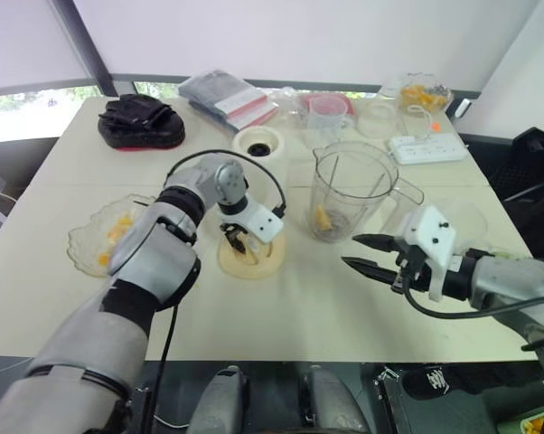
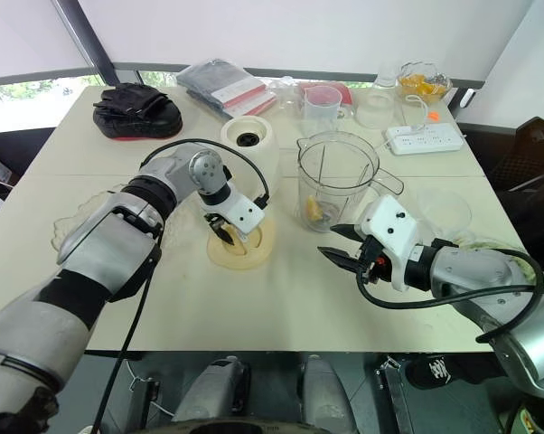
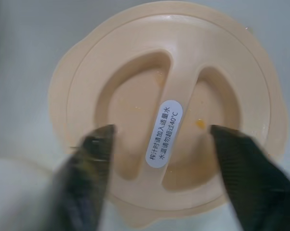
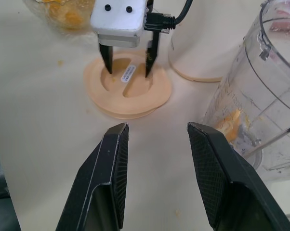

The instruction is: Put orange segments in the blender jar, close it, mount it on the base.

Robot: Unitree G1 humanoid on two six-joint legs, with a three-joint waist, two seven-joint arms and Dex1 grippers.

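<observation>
The clear blender jar (image 1: 349,192) stands upright in the middle of the table with a few orange segments (image 1: 322,217) at its bottom. Its beige lid (image 1: 251,255) lies flat on the table to the jar's left. My left gripper (image 1: 236,240) points down over the lid, open, one finger on each side of the lid's raised handle ridge (image 3: 164,110). My right gripper (image 1: 361,253) is open and holds nothing, well above the table just in front of the jar. The white blender base (image 1: 257,143) stands behind the lid. A glass bowl of orange segments (image 1: 105,235) sits at the left.
A black pad (image 1: 141,122) and wrapped packets (image 1: 227,98) lie at the back left. At the back right are a measuring cup (image 1: 326,113), a power strip (image 1: 427,147) and another bowl of orange pieces (image 1: 423,95). A clear dish (image 1: 462,217) lies right of the jar.
</observation>
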